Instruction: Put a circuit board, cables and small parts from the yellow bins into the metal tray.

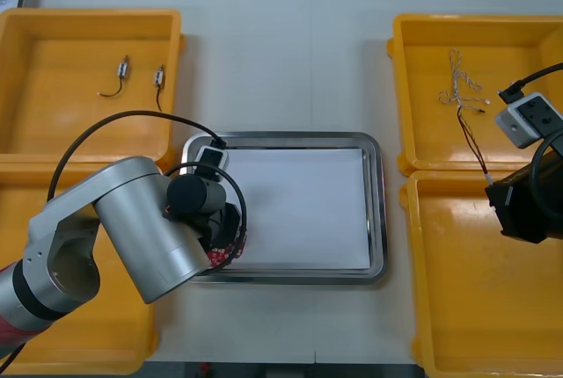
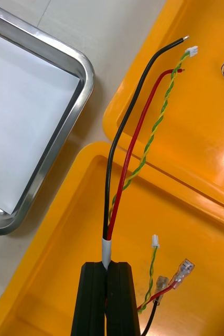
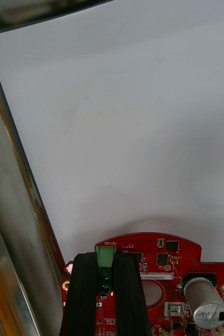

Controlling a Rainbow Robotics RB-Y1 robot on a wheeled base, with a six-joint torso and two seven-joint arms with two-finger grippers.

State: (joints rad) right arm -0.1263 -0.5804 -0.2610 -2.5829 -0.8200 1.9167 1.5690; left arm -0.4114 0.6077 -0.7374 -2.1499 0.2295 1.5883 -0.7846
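Observation:
A round red circuit board [image 3: 169, 260] hangs just above the white inside of the metal tray [image 1: 378, 211], near its left rim [image 3: 12, 210]. My left gripper [image 3: 105, 278] is shut on the board's green connector. In the front view that gripper [image 1: 225, 239] is over the tray's near left corner, with the board [image 1: 232, 253] peeking out under it. My right gripper [image 2: 109, 289] is shut on a bundle of black, red and yellow-green twisted cables [image 2: 135, 142]. It holds them over the right yellow bins [image 2: 195, 210], and the cable [image 1: 472, 141] trails toward the far bin.
Two small metal parts [image 1: 123, 69] [image 1: 159, 76] lie in the far left bin [image 1: 53, 35]. A pale twisted cable [image 1: 462, 88] lies in the far right bin [image 1: 413, 35]. The near right bin [image 1: 457, 308] sits under my right arm [image 1: 523, 207].

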